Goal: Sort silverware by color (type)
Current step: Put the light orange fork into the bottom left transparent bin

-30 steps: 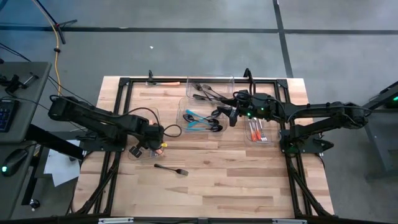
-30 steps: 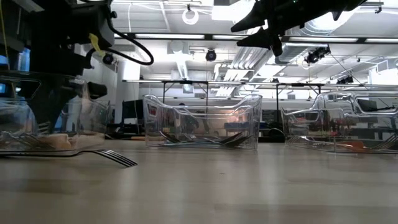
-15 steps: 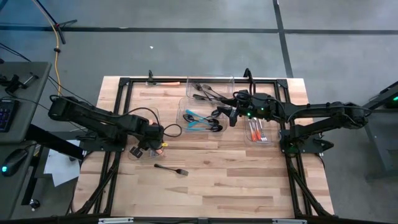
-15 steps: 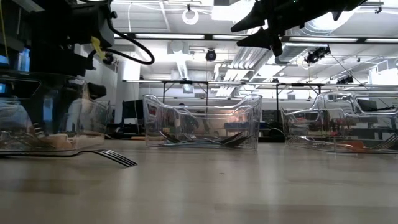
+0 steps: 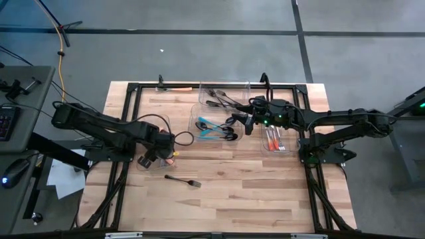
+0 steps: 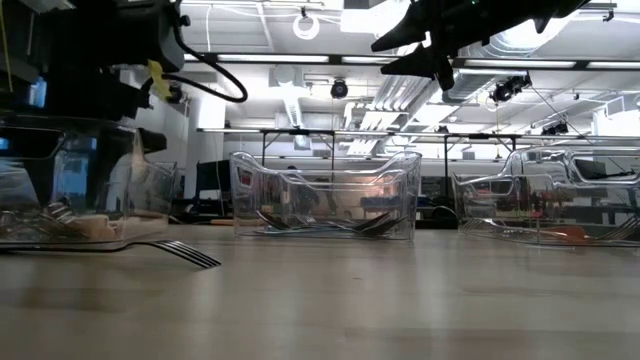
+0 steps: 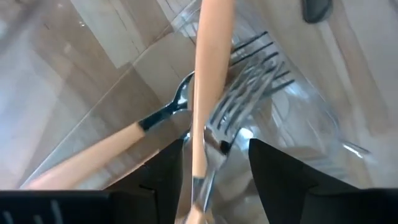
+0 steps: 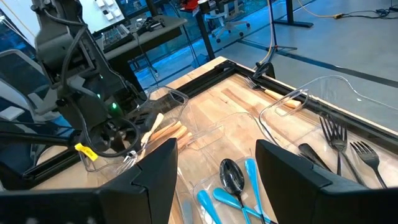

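My left gripper [image 5: 157, 154] [image 7: 216, 146] points down into a clear bin [image 5: 166, 121] at the table's left, its fingers open. An orange-handled piece of silverware [image 7: 202, 87] runs between the fingers. Below it in the bin lie an orange-handled spoon [image 7: 124, 140] and a fork [image 7: 249, 81]. A black fork [image 5: 182, 180] lies flat on the wood near that bin. My right gripper [image 5: 240, 124] [image 8: 214, 144] hangs open, high above the middle bins, holding nothing. My left gripper has the orange handle [image 7: 198, 143] close beside one open finger [image 7: 165, 171]. I cannot tell whether the finger touches it.
A middle bin [image 5: 197, 119] holds teal spoons [image 5: 209, 126] and black pieces. A far bin [image 5: 202, 86] holds black forks [image 5: 222, 99]. A bin on the right [image 5: 287, 151] holds orange pieces [image 5: 273, 141]. Bare wood lies toward the near edge.
My left gripper has opened while staying over the left bin; in the low view its dark fingers have spread apart. My right arm has kept still.
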You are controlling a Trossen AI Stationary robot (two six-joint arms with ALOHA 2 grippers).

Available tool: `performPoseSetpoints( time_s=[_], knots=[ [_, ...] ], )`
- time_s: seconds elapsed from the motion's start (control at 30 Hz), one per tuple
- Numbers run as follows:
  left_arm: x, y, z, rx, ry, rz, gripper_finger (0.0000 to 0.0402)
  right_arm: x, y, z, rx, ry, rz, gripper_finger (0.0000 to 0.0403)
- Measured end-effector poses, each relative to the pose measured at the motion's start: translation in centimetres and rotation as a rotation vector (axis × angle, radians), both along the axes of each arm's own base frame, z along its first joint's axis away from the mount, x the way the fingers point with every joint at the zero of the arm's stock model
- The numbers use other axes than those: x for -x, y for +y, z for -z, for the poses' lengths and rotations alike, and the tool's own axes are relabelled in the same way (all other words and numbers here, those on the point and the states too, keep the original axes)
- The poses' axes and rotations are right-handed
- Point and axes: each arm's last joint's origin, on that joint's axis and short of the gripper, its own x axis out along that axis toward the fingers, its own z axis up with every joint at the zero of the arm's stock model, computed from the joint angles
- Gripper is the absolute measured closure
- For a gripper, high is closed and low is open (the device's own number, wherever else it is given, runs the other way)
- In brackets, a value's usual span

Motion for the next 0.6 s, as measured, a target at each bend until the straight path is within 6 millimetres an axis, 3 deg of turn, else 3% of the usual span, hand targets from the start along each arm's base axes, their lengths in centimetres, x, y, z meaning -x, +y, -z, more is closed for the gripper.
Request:
performPoseSetpoints(
  time_s=[0.17,0.33,0.47,0.6],
  knots=[
    [-0.4,0.5,-2.2,-0.002,0.037,-0.037,0.0229,0.0,0.0,0.0,0.0,0.0,0.0,0.0201],
    [-1.1,1.2,-6.1,-0.014,0.002,-0.13,0.0229,0.0,0.0,0.0,0.0,0.0,0.0,0.0201],
    [-1.4,1.9,-10.2,0.013,-0.199,-0.24,0.0229,0.0,0.0,0.0,0.0,0.0,-0.001,0.0201],
    [-1.1,2.8,-14.6,0.088,-0.587,-0.396,0.0229,0.0,0.1,0.0,-0.008,-0.001,-0.031,0.0201]
  ],
)
